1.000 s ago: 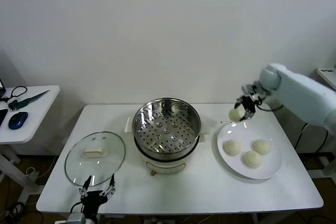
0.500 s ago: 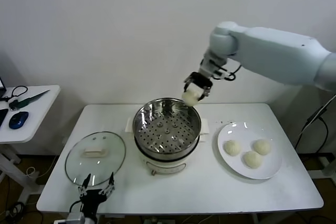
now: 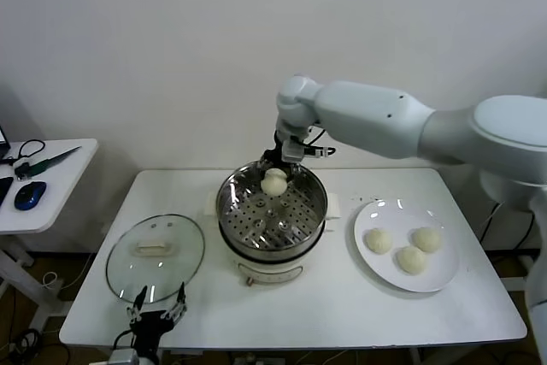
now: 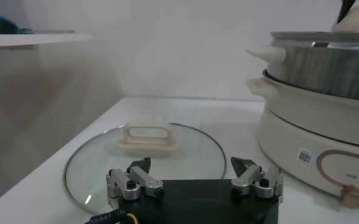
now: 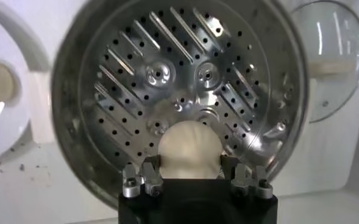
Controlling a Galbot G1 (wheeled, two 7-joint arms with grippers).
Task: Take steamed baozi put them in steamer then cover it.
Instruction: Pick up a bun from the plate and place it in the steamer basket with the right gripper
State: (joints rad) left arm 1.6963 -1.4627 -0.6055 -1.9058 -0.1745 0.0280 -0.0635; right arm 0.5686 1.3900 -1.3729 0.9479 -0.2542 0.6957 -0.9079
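Baozi (image 3: 274, 181) hung over the steamer (image 3: 271, 205), the right gripper (image 3: 279, 166) clamped on it; dropped there, it might bounce. Left wrist: left gripper (image 4: 195, 181) spread wide beside the lid (image 4: 144, 158). Right wrist: fingers (image 5: 151, 178) squeezed dough.

The right gripper (image 5: 190, 163) clasped one steamed baozi (image 5: 189, 147) between its fingers, above the perforated floor of the steamer (image 5: 179, 73). A glass lid (image 5: 334, 58) lay on the table beside the steamer, and part of a white plate (image 5: 8, 131) showed at the opposite side.
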